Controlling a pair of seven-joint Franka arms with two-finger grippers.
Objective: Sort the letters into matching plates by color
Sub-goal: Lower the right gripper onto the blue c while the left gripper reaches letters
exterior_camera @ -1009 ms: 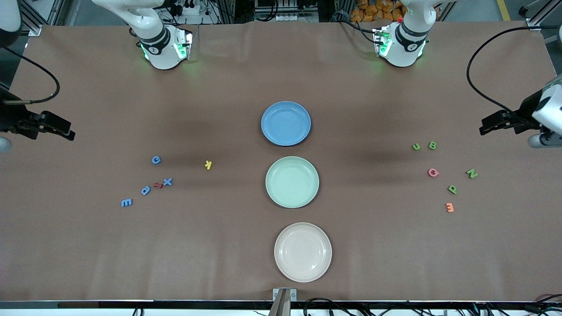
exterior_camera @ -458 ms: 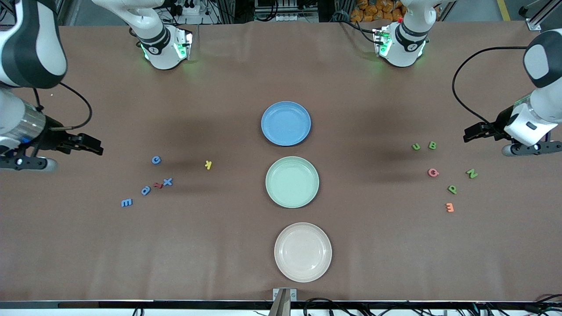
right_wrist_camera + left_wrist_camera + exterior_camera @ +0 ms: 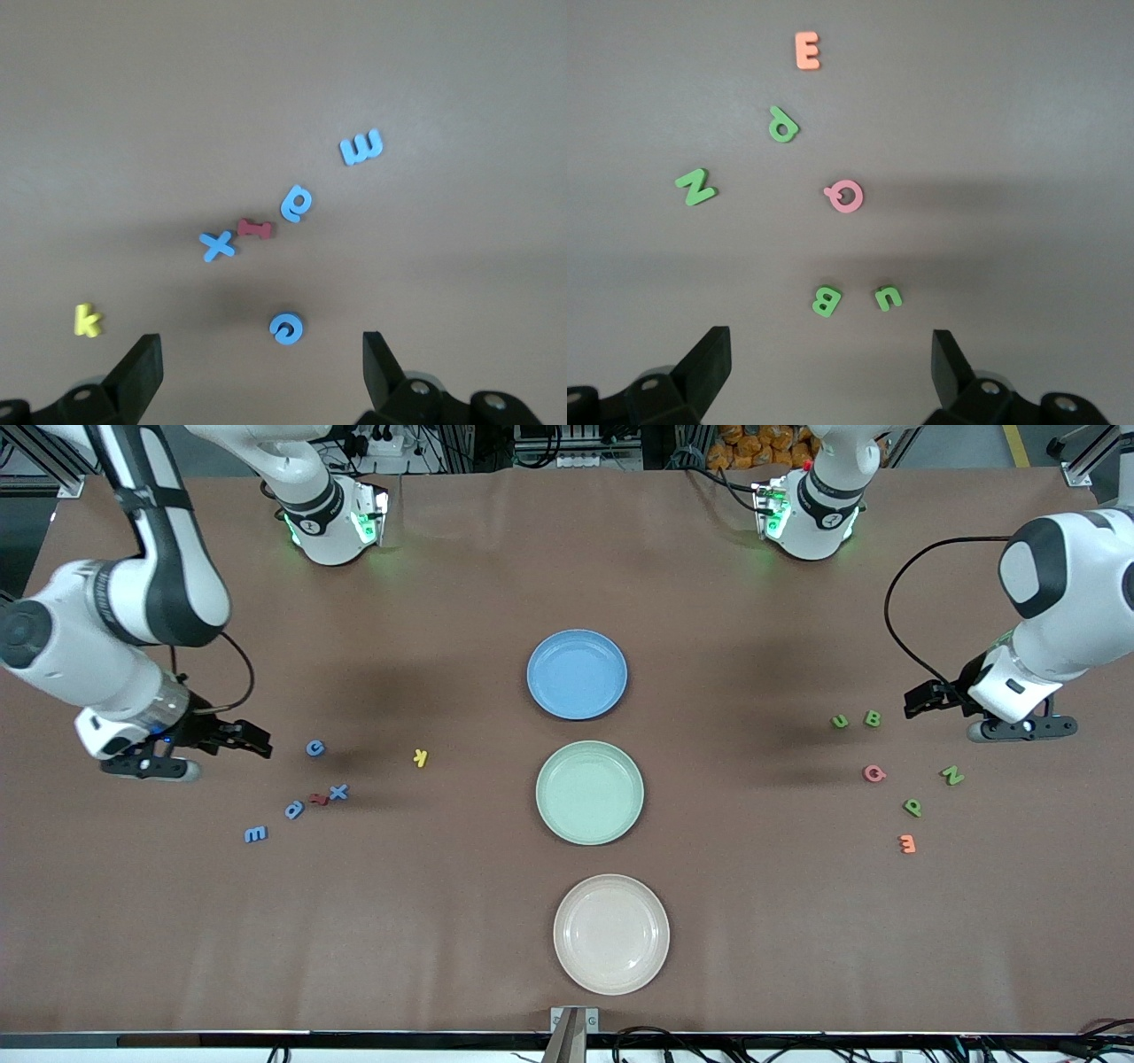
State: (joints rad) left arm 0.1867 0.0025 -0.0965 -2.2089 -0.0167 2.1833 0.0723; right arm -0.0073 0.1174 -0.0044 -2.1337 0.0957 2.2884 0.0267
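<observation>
Front view: three plates in a row down mid worktop (image 3: 496, 974). Blue plate (image 3: 577, 674) is farthest from cam, green plate (image 3: 590, 792) nearer, cream plate (image 3: 611, 934) nearest; all three hold nothing.

Toward right arm's end: blue C (image 3: 315, 747), blue X (image 3: 338, 791), blue a (image 3: 294, 810), blue m (image 3: 255, 833), w/ a small red letter (image 3: 319, 799) between X and a, touching or nearly so. Yellow K (image 3: 421, 757) lies apart, closer to the plates. Right gripper (image 3: 252, 744) hangs well above the worktop near blue C, jaws released, nothing in them.

Toward left arm's end: green U (image 3: 840, 721) and green B (image 3: 873, 718) side by side, green N (image 3: 952, 775), green P (image 3: 912, 807), pink Q (image 3: 874, 773), orange E (image 3: 907, 843) nearest cam. Left gripper (image 3: 917, 700) is well above the worktop near B, jaws released, empty.

Left wrist view: both fingers (image 3: 709, 359) spread wide; B (image 3: 826, 300) and U (image 3: 888, 297) sit closest to them, then Q (image 3: 846, 195), N (image 3: 696, 186), P (image 3: 782, 125), orange E (image 3: 807, 50).

Right wrist view: fingers (image 3: 142, 367) wide apart; C (image 3: 285, 328) lies closest between them, then X (image 3: 217, 245), red letter (image 3: 255, 229), a (image 3: 297, 202), blue m (image 3: 361, 146); K (image 3: 86, 320) off to one side.
</observation>
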